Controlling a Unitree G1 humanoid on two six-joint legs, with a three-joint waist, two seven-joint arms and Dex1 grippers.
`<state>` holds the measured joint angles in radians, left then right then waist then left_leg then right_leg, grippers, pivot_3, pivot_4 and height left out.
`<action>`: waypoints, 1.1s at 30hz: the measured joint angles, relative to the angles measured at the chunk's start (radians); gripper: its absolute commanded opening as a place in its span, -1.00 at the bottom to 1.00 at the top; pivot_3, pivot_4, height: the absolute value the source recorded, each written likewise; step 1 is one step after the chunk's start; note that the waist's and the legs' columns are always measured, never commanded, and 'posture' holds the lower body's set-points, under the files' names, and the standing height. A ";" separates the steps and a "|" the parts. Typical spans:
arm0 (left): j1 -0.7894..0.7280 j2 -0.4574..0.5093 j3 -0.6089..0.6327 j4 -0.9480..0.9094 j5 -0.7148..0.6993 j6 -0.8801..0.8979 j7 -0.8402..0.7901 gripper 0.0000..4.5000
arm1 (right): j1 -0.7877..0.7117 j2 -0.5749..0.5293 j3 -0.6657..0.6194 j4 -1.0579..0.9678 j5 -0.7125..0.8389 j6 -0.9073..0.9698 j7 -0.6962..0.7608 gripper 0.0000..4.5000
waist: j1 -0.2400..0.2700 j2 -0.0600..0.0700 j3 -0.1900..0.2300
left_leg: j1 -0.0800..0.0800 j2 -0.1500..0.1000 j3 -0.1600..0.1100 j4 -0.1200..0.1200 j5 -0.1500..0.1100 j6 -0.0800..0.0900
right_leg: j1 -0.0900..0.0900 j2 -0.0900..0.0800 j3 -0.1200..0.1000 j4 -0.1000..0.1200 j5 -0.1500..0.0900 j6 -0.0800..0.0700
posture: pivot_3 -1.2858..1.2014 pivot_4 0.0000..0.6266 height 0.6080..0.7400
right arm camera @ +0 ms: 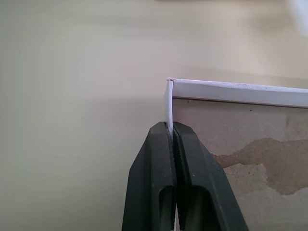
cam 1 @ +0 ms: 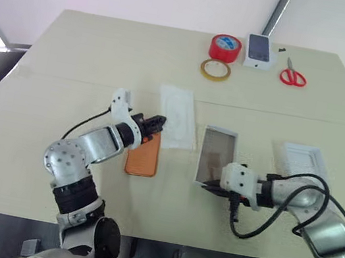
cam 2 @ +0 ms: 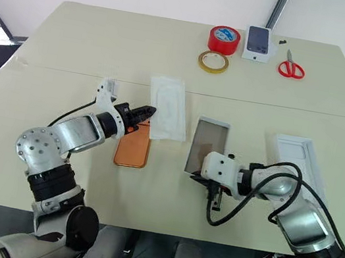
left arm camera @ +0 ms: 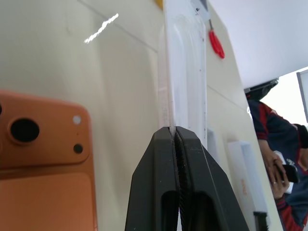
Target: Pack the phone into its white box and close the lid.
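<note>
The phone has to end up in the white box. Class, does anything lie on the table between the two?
No. The flat white tray is held in the air between the phone and the white box, its near end reaching into the gap. The left gripper is shut on that tray's edge; the right gripper is shut on the box's rim.

phone (left arm camera: 43, 159): matt orange back | white box (right arm camera: 250, 120): thin card, rough brown floor | table (cam 1: 72, 51): matt beige

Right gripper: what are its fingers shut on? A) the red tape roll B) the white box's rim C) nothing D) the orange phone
B: in the right wrist view the right gripper pinches the thin wall of the white box at a corner.
</note>
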<state>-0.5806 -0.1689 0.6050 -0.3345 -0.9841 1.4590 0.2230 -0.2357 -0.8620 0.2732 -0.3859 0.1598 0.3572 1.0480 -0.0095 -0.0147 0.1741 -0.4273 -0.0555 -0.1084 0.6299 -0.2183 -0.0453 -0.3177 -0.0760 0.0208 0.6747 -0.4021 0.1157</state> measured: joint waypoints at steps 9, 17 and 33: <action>-0.049 0.008 0.000 0.021 -0.205 -0.029 0.161 -1.00 | -0.212 0.119 0.131 0.221 -0.177 -0.193 0.006 -0.57 | 0.007 -0.004 0.001 | -0.001 -0.001 0.000 0.001 0.000 0.000 | 0.000 -0.002 0.000 0.000 0.000 0.001 | 0.03 -0.52 1.00; 0.004 0.024 -0.093 0.042 -0.314 -0.075 0.259 -1.00 | -0.172 0.068 0.020 0.185 -0.129 -0.140 0.031 0.57 | 0.013 -0.004 0.001 | -0.001 -0.001 0.000 0.001 0.000 0.000 | -0.001 -0.002 0.000 0.000 0.000 0.001 | 0.03 -0.52 1.00; 0.075 0.125 -0.328 0.123 -0.417 -0.120 0.399 -1.00 | 0.019 -0.049 -0.287 0.067 0.052 0.084 -0.012 0.57 | 0.019 -0.004 0.001 | 0.000 -0.001 0.002 0.001 0.000 0.000 | -0.001 -0.002 0.002 0.001 0.000 0.001 | 0.03 -0.52 1.00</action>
<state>-0.5058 -0.0443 0.2771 -0.2117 -1.4011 1.3389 0.6225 -0.2164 -0.9114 -0.0137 -0.3194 0.2121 0.4416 1.0359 0.0100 -0.0184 0.1749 -0.4276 -0.0566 -0.1065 0.6306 -0.2184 -0.0451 -0.3186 -0.0781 0.0226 0.6753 -0.4022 0.1165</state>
